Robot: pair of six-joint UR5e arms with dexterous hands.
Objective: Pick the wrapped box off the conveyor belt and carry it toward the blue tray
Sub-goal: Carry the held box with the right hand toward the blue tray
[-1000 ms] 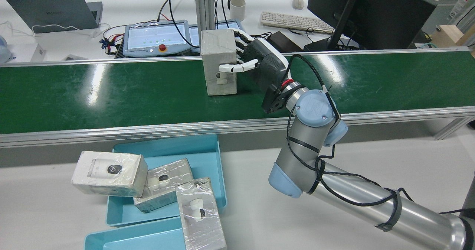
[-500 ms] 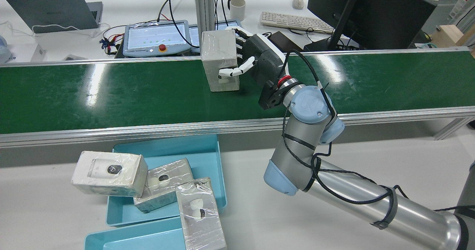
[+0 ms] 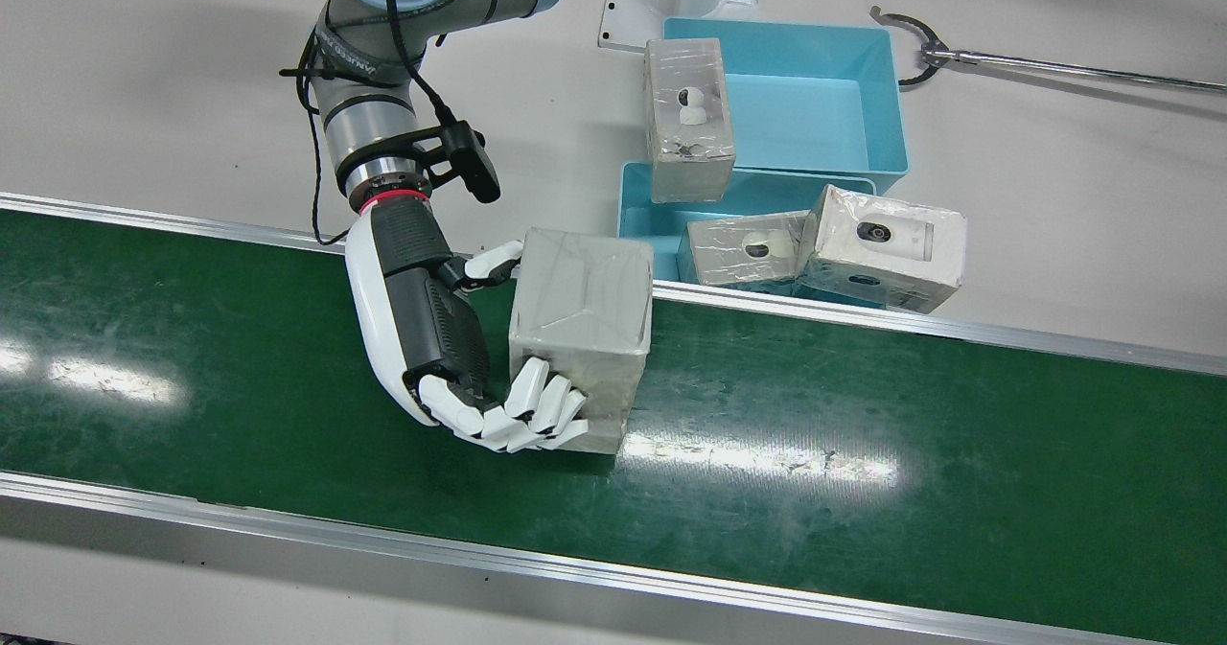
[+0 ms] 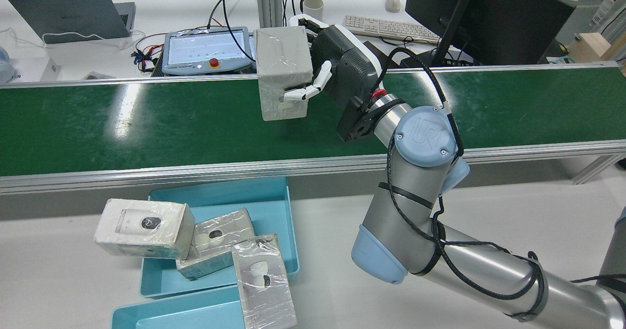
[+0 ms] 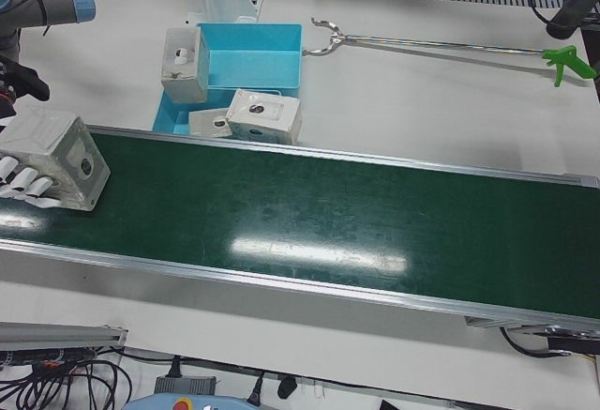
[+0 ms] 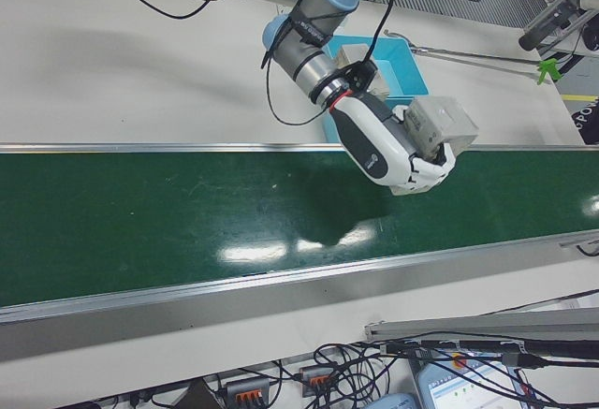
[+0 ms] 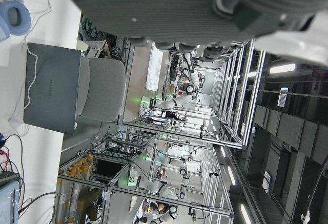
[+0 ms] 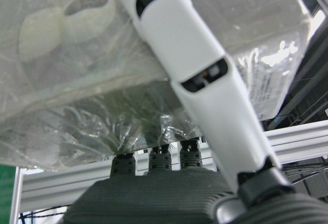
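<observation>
The right hand (image 4: 337, 70) pinches the wrapped box (image 4: 282, 72) from the side, thumb across the face toward the robot and the other fingers (image 3: 537, 410) curled round the far face. In the rear view the box hangs upright, clear of the green belt (image 4: 146, 123), with a shadow on the belt beneath it. In the front view it sits over the robot-side half of the belt, its top close to the belt's near rail and just beside the trays. The right hand view shows the thumb lying across the clear wrap, with a white, rounded item behind the film.

Two blue trays (image 3: 815, 99) stand on the white surface (image 3: 1054, 166) beside the belt. Three more wrapped boxes rest there: one (image 3: 688, 118) lies across the rims where the two trays meet, one (image 3: 743, 247) lies inside the tray by the belt, and one (image 3: 887, 242) leans on that tray's outer edge.

A long grabber tool (image 5: 441, 46) lies on the surface, its claw end right beside a tray.

The left hand view shows only a dark underside and the room beyond, so I cannot tell how the left hand is set.
</observation>
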